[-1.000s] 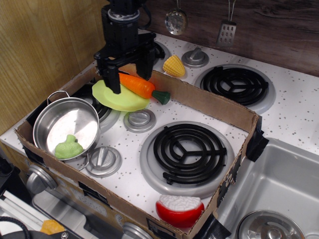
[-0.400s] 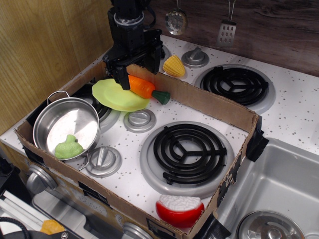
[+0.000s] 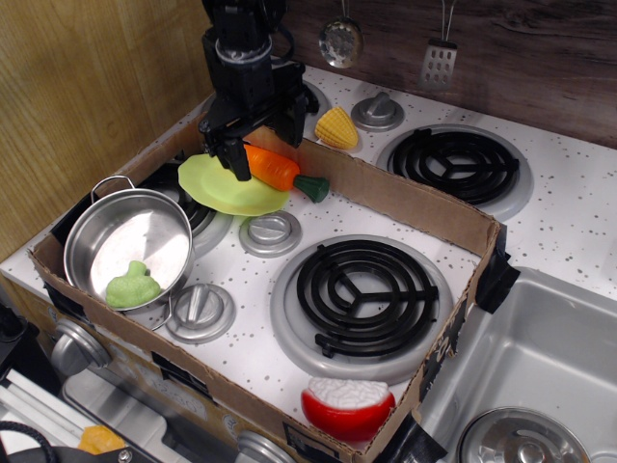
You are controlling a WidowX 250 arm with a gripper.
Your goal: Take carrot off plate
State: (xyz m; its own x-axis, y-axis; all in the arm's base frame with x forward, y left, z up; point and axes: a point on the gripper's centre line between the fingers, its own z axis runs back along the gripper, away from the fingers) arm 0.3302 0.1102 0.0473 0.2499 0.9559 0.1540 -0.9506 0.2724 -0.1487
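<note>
Gripper [image 3: 258, 149] hides carrot [image 3: 274, 168] thick end.

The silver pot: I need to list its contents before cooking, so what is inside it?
Inside the silver pot lies one light green toy food piece, against the near wall. The rest of the visible bottom is bare shiny metal. Nothing can be seen under the piece.

The orange tapered plastic toy carrot [image 3: 273, 167] is lying across the small round lime-green plastic plate [image 3: 227, 190], its dark green stub sticking out past the rim toward 4 o'clock. The plate's sitting tilted on the stove's back-left burner, inside the cardboard box.
</note>
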